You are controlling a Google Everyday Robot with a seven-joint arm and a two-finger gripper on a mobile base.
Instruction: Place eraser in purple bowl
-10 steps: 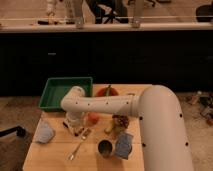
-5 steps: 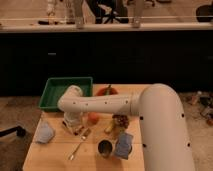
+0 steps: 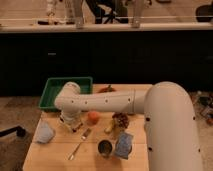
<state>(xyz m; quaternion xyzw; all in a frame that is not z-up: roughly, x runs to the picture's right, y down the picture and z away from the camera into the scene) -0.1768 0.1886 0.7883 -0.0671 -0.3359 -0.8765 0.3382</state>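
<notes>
Your white two-finger gripper (image 3: 71,121) sits low at the left of the wooden table (image 3: 50,157), fingers clenched — whether the small tan eraser is pinched there, I cannot tell. Lift straight up before seeking the purple bowl, which does not show. Counted: one silver fork (image 3: 80,143), one orange ball (image 3: 93,117), one metal cup (image 3: 105,148).

Gripper (image 3: 71,124) near left edge of desk (image 3: 52,152), closed, tip blurred. Arm (image 3: 165,125) hides desk's right side and most of orange bowl (image 3: 106,90).

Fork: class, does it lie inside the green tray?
No, the fork lies on the table in front of the end effector, which is down beside the orange ball.
</notes>
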